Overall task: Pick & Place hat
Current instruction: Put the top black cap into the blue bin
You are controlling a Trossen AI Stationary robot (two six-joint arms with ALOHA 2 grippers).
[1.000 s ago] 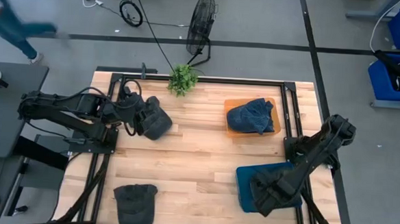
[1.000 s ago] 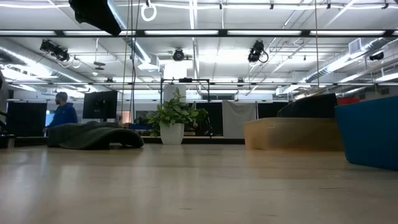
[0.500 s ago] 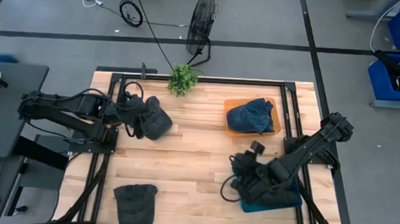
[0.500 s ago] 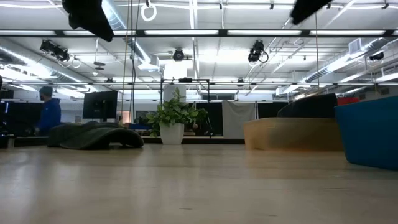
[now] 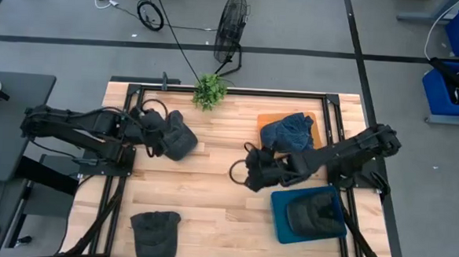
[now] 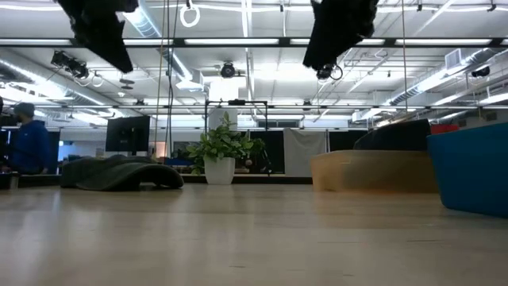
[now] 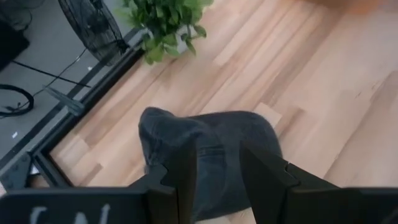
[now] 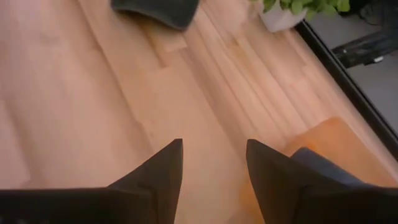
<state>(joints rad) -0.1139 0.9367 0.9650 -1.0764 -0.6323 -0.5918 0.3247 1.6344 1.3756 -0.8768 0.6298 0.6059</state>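
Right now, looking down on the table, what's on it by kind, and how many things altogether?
Hats: 4 — dark grey hat under the left gripper, dark cap at the near edge, denim hat on the orange tray, dark hat on the blue tray.
Trays: 2.
Potted plants: 1.
Total: 7.

The table (image 5: 211,183) is showing pale wood planks with a smooth, faintly satin finish and visible grain. The grey hat (image 5: 178,140) at about ten o'clock is looking like soft matt cloth, creased, as is the dark cap (image 5: 154,228) at seven o'clock. Blue denim-like cloth (image 5: 288,134) is lying rumpled in an orange bin (image 5: 264,119) of smooth plastic at two o'clock. The blue bin (image 5: 281,218) at five o'clock is looking matt. The table frame (image 5: 239,90) is appearing as black metal; the fan (image 5: 233,18) at twelve o'clock is showing wire mesh.
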